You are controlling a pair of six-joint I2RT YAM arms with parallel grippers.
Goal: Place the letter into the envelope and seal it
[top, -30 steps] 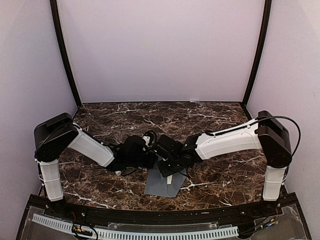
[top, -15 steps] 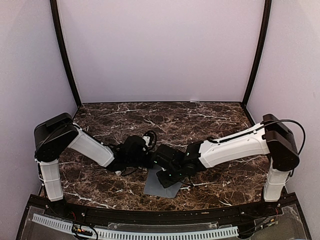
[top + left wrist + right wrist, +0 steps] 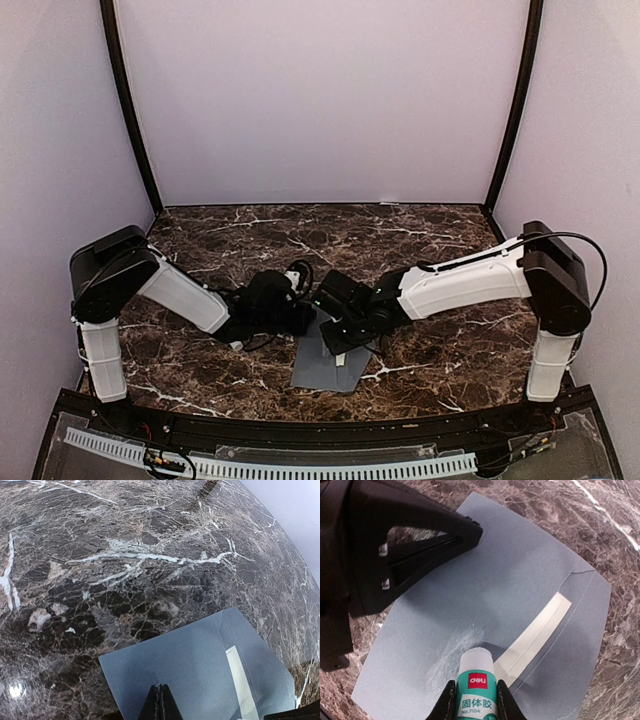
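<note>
Lower centre: right gripper (image 3: 476,700) pinches white-and-green glue stick (image 3: 476,687), white tip beside pale smear (image 3: 451,656) | Centre: grey-blue envelope (image 3: 510,575) flat on dark marble table (image 3: 605,515) | Right of centre: cream-white strip (image 3: 536,629) along the flap fold | Upper left: black left gripper (image 3: 474,530), jaws together, tip over the envelope

Pretty cramped over the envelope (image 3: 322,370): the left gripper (image 3: 307,321) sits on its far-left edge, the right gripper (image 3: 339,354) with its glue stick (image 3: 476,690) just beside. Open room on the marble table (image 3: 300,230) behind and at both sides.
</note>
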